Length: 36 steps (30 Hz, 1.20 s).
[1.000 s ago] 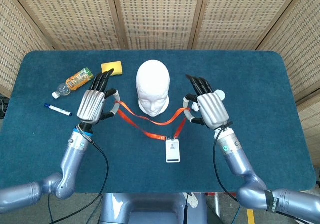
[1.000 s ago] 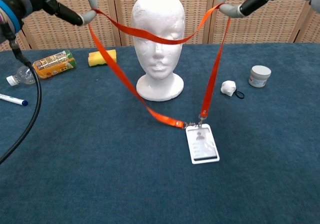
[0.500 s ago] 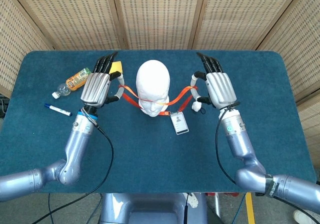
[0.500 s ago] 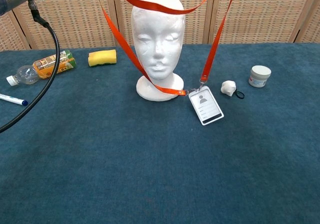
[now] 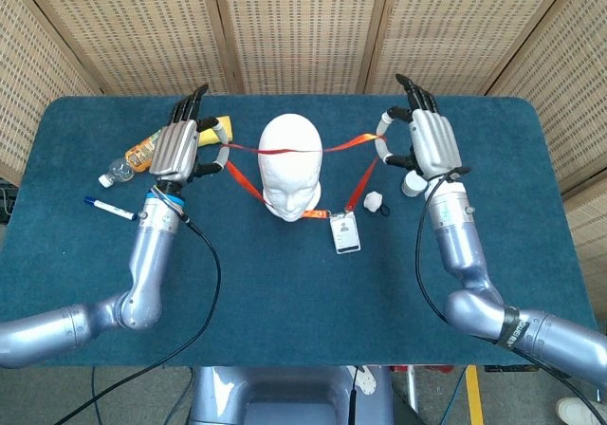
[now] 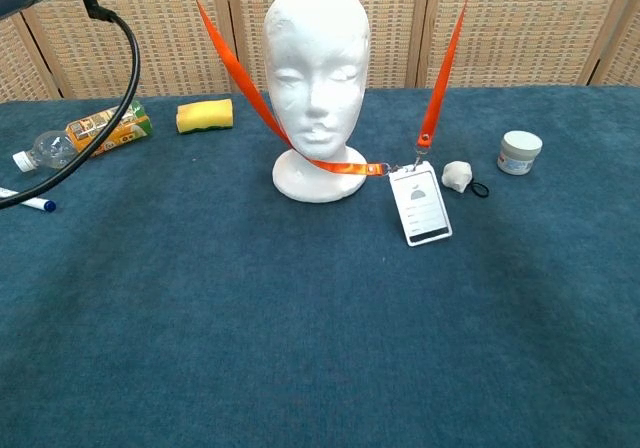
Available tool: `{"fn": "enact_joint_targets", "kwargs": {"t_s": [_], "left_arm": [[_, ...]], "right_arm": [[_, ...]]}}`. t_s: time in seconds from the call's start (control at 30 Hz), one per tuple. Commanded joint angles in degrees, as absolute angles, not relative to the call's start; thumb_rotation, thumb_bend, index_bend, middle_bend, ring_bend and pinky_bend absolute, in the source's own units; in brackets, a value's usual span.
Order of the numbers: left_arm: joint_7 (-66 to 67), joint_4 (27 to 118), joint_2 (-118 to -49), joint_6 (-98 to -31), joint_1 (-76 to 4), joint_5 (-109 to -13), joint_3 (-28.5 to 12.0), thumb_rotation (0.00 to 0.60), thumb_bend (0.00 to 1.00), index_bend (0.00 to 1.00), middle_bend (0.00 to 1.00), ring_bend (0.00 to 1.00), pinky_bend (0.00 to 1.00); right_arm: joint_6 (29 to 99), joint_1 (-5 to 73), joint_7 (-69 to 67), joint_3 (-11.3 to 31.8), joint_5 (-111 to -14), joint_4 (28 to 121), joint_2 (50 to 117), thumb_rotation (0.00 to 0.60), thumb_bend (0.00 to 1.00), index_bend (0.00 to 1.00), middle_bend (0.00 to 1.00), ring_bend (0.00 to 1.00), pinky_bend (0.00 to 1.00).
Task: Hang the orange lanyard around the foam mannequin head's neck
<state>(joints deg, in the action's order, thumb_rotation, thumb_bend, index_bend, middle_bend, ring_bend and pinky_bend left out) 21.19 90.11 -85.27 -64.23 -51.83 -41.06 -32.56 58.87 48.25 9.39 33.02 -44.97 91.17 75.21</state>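
Left hand [image 5: 177, 150]: fingers pinching orange lanyard [image 5: 343, 143].
Right hand [image 5: 429, 140]: likewise.
Loop: across crown of foam mannequin head [image 5: 289, 164], badge [image 6: 421, 203] dangling.
Risk: strap snagging on crown, toppling head.

No readable text anywhere. Only a grey portrait silhouette and faint illegible lines on the badge card [image 6: 421, 204] hanging from the orange lanyard [image 6: 443, 60]. Print on the bottle's orange label [image 6: 103, 124] too small and blurred to make out.
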Motion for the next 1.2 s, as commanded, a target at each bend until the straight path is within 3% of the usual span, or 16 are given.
{"fn": "enact_joint_targets", "kwargs": {"t_s": [0.03, 0.5, 1.03, 1.2], "left_arm": [[21.5, 88.3, -85.7, -63.6, -53.3, -39.2, -33.2, 0.600, 0.50, 0.74, 0.00, 0.00, 0.00], [25.0, 80.6, -87.3, -60.9, -59.1, -26.7, -34.8, 0.600, 0.50, 0.74, 0.00, 0.00, 0.00], [23.0, 73.3, -90.2, -58.9, -61.5, -25.2, -33.6, 0.600, 0.50, 0.74, 0.00, 0.00, 0.00], [21.9, 71.1, -91.1, -58.1, -61.9, -25.4, -33.4, 0.600, 0.50, 0.65, 0.00, 0.00, 0.00]], "right_arm": [[56.8, 50.4, 9.7, 34.1, -41.5, 88.6, 75.1, 0.600, 0.43, 0.72, 0.03, 0.00, 0.00], [51.8, 57.9, 14.2, 32.0, -33.3, 77.4, 78.4, 0.600, 0.44, 0.72, 0.03, 0.00, 0.00], [48.5, 62.6, 14.1, 31.1, -30.7, 66.9, 83.0, 0.600, 0.43, 0.72, 0.03, 0.00, 0.00], [47.6, 63.7, 14.0, 30.9, -30.2, 63.4, 84.6, 0.600, 0.43, 0.72, 0.03, 0.00, 0.00]]}}
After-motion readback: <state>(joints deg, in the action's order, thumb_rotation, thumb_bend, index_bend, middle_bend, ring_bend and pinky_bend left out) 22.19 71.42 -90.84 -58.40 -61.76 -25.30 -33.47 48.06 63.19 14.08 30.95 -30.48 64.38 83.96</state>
